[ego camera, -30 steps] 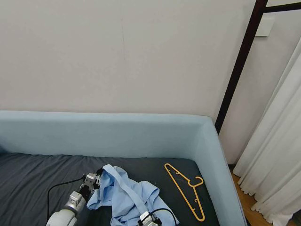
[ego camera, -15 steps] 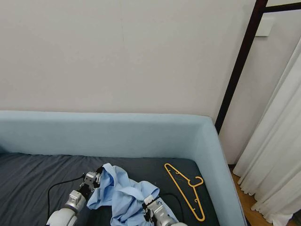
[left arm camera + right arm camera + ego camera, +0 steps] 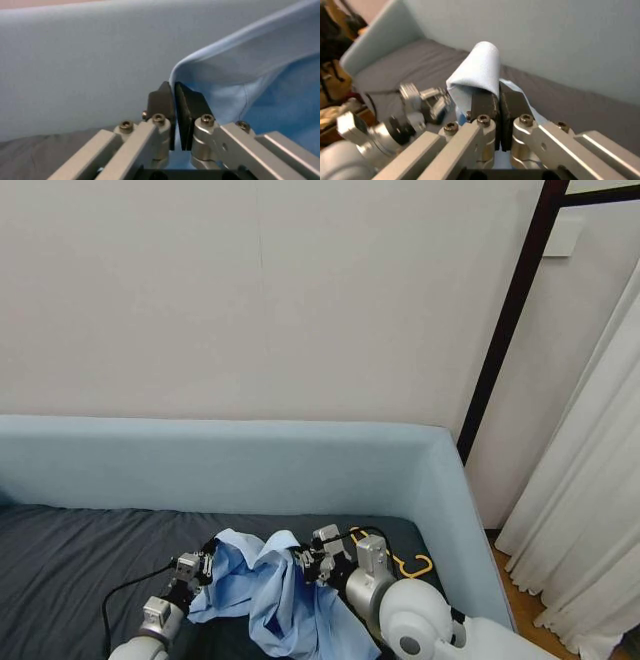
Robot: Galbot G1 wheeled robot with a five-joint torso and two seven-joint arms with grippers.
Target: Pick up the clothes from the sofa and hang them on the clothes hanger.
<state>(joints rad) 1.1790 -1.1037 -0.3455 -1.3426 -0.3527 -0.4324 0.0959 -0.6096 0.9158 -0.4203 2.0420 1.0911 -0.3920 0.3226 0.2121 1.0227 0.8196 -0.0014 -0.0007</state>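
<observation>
Here, down at seven o'clock in the head view, the left gripper [image 3: 203, 566] has its jaws pinched tight on one edge of the blue shirt [image 3: 262, 592], which sits bunched up on the dark seat of the sofa [image 3: 250, 470] at six o'clock. The right gripper [image 3: 306, 564], at three o'clock from the left one, pinches another fold tight too, and the yellow hanger [image 3: 421, 564] peeks out past it at five o'clock. I think the thin cloth could slip from a pinch if the arms pull apart too hard, or a hanging part could snag the hanger.
</observation>
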